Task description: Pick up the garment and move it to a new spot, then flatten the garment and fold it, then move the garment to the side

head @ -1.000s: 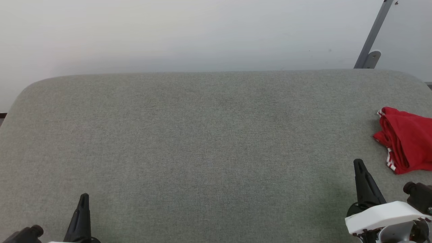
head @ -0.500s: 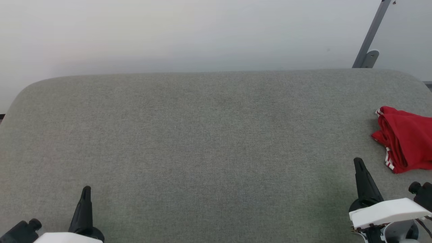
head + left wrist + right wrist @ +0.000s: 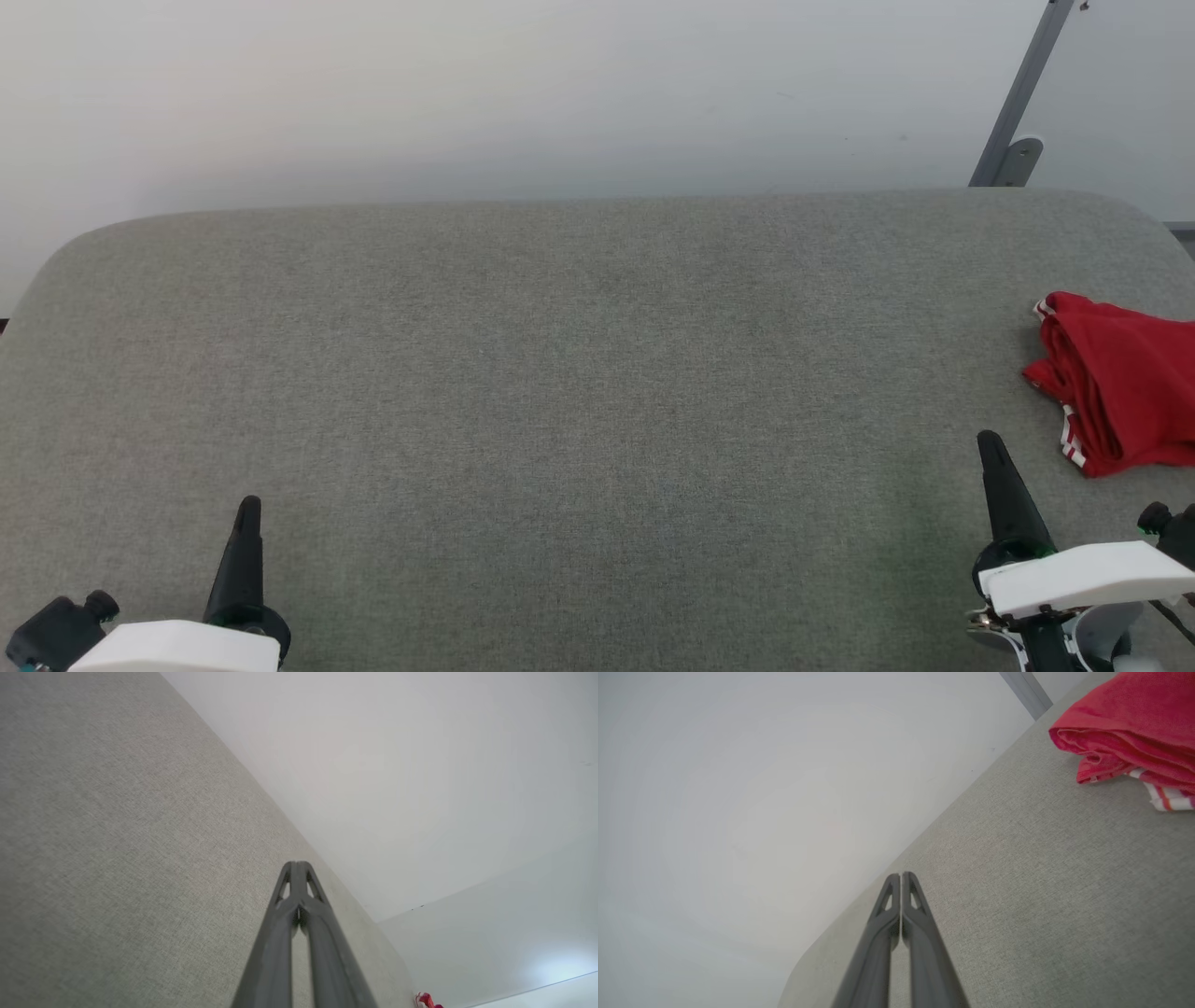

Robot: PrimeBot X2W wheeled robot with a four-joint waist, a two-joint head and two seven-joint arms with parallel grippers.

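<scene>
At the far right side of the grey cloth-covered table (image 3: pixel 560 373), the red garment (image 3: pixel 1120 383) lies heaped in loose folds, red-and-white striped trim showing at its near edge. Its right part is cut off by the border of the head view, so its full length cannot be judged; the part that shows runs roughly from the far side toward the robot. The right pincer (image 3: pixel 988 443) points forward over the near side of the table, with the garment ahead of it and to its right, near but apart. In the right wrist view the cloth sits to the upper right of the clenched fingers, which grasp nothing. The left pincer (image 3: pixel 248 511), likewise clenched and empty, points forward at the opposite side, with the breadth of the table between it and the garment. The right arm is plainly the nearer, and a reach for the cloth would likely need a swing outward to the right, with the fingers parting first. Nothing lies between that pincer and the garment; a pale wall (image 3: pixel 467 93) rises behind, and a grey metal strut (image 3: pixel 1022 93) leans at the far right corner.
</scene>
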